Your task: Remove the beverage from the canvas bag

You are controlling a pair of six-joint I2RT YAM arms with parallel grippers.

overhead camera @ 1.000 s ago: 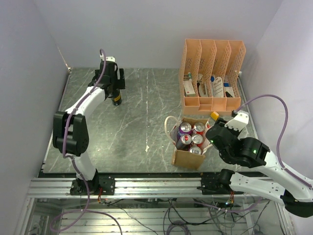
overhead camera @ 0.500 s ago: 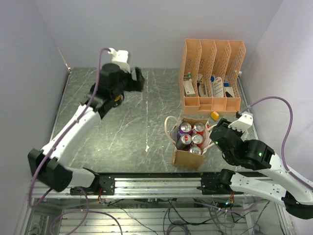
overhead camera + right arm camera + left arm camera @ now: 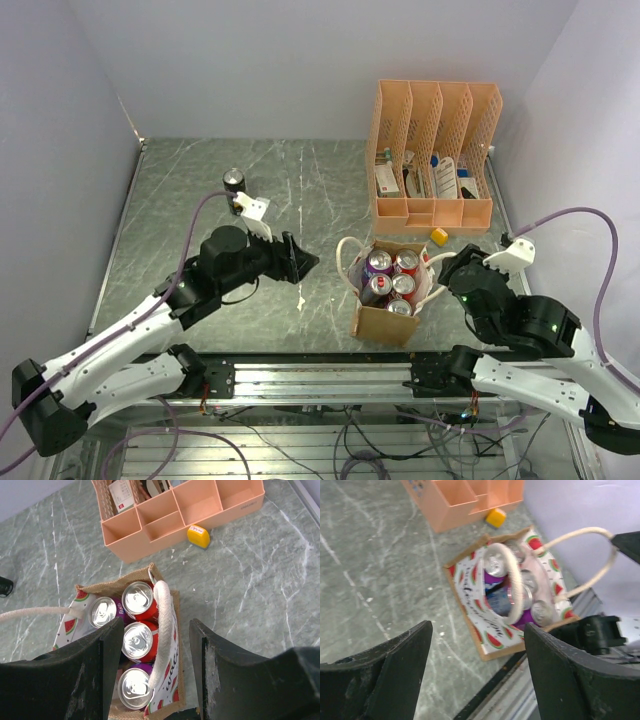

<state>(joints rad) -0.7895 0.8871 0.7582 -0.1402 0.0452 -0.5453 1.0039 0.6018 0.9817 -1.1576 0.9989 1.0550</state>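
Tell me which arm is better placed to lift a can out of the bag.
Probably the right. The right fingers, open, hang above the bag, with the cans between them in the wrist view. The left fingers, also open, are off to the bag's side, farther away.

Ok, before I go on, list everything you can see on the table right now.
canvas bag: one, tan with white rope handles, near edge, right of middle.
cans: at least four, red and purple, upright inside the bag.
black can: one, upright, far left.
file organizer: one, peach, far right, holding packets.
yellow block: one, between organizer and bag.
table: one, dark grey, marbled.
left arm: white and black, jaws open, empty, left of the bag.
right arm: white and black, jaws open, empty, right of the bag.
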